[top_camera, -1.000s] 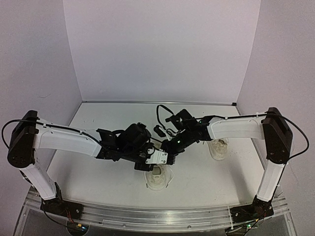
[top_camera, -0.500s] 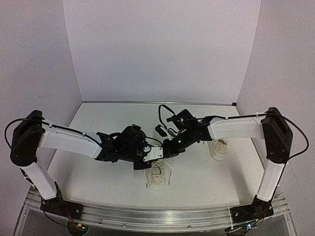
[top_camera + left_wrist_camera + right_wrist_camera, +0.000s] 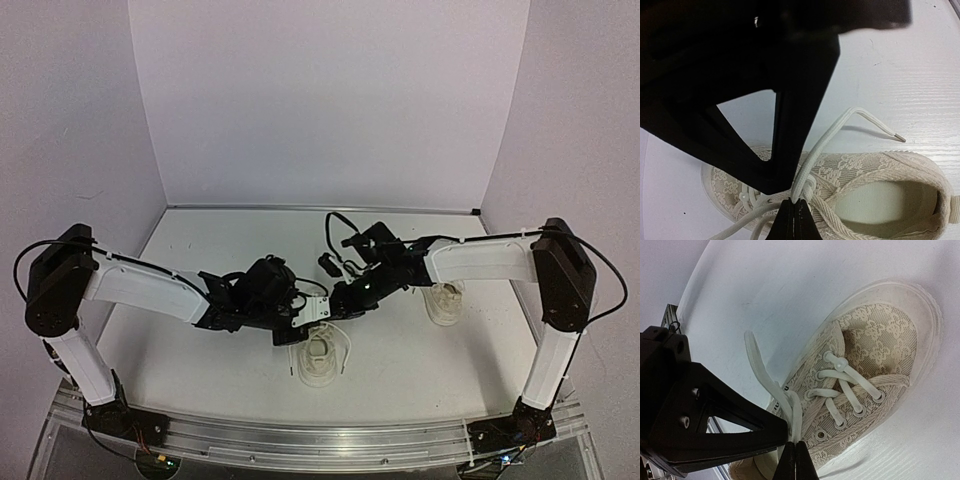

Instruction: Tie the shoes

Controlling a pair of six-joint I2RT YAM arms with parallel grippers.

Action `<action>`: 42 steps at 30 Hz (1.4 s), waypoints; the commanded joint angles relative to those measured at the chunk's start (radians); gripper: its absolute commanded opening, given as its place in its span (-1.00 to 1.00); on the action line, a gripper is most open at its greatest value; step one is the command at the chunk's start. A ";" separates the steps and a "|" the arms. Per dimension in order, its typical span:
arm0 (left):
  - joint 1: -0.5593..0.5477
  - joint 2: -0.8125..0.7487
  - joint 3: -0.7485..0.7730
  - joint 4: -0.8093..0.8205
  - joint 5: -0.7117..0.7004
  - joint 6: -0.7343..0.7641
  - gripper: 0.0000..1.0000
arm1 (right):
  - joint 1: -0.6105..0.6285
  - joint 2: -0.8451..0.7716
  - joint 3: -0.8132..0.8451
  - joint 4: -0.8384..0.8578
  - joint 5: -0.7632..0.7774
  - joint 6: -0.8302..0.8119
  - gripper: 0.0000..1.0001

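Observation:
Two cream-white sneakers stand on the white table: the near shoe (image 3: 320, 358) at centre front and the far shoe (image 3: 444, 301) under the right forearm. Both grippers meet just above the near shoe. In the left wrist view my left gripper (image 3: 794, 202) is shut on a white lace (image 3: 827, 137) at the shoe's (image 3: 875, 172) tongue; the lace rises and ends in a free tip (image 3: 899, 138). In the right wrist view my right gripper (image 3: 795, 444) is shut on a doubled lace strand (image 3: 790, 407) beside the laced shoe (image 3: 880, 345). In the top view the left gripper (image 3: 322, 323) and right gripper (image 3: 337, 308) almost touch.
The grey walls (image 3: 330, 100) close in the table at the back and sides. A metal rail (image 3: 320, 435) runs along the near edge. Each gripper's black body fills much of the other's wrist view, as the left gripper body (image 3: 695, 415) does in the right wrist view.
Both grippers have drawn back a little from the near shoe, so more of it shows in the top view. Both stay shut on lace.

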 commanded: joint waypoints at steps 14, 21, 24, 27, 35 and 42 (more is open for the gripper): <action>0.019 0.004 -0.087 0.157 -0.044 -0.046 -1.00 | -0.008 -0.069 -0.053 0.137 -0.114 0.079 -1.00; 0.005 -0.004 -0.125 0.256 -0.063 0.006 -1.00 | -0.022 -0.062 -0.080 0.193 -0.145 0.117 -1.00; 0.001 0.000 -0.130 0.290 -0.072 0.017 -1.00 | -0.025 -0.062 -0.082 0.200 -0.149 0.123 -1.00; 0.000 0.004 -0.134 0.327 -0.077 0.020 -1.00 | -0.027 -0.061 -0.084 0.200 -0.152 0.125 -1.00; -0.005 0.019 -0.158 0.419 -0.059 0.000 -1.00 | -0.032 -0.053 -0.101 0.199 -0.157 0.130 -1.00; -0.010 0.016 -0.178 0.413 -0.027 0.002 -1.00 | -0.050 -0.061 -0.111 0.199 -0.167 0.133 -0.96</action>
